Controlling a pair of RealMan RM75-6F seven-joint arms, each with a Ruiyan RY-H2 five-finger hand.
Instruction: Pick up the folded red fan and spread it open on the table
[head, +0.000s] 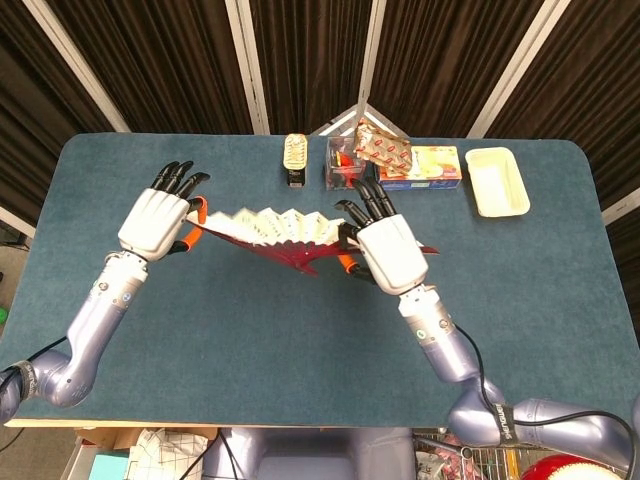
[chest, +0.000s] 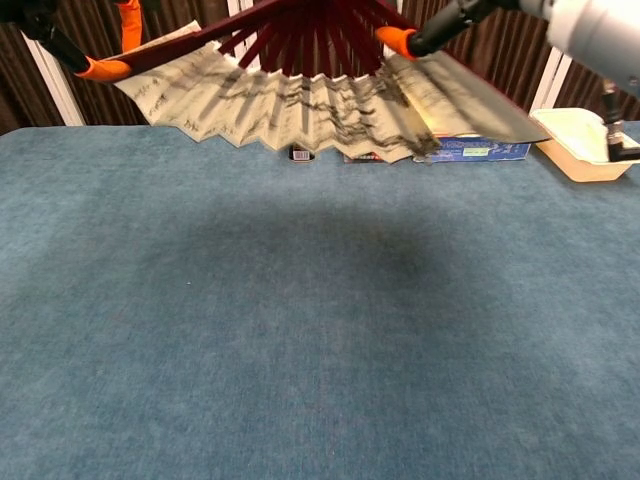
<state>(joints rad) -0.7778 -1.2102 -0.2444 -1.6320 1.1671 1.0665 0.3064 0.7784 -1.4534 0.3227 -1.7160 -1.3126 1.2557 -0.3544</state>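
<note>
The red fan (head: 275, 232) hangs above the table, spread wide, its pleated paper printed with ink drawings and its dark red ribs fanning from the pivot (chest: 310, 95). My left hand (head: 158, 218) holds the fan's left end rib. My right hand (head: 388, 250) holds the right end rib, orange fingertips (chest: 394, 41) pressed on the paper. In the chest view the fan fills the upper middle and casts a shadow on the blue tabletop (chest: 300, 330).
Along the far edge stand a small dark-based bottle (head: 294, 159), a clear box with red items (head: 344, 163), a snack packet (head: 383, 148) on a blue and yellow carton (head: 420, 166), and a cream tray (head: 497, 181) at the right.
</note>
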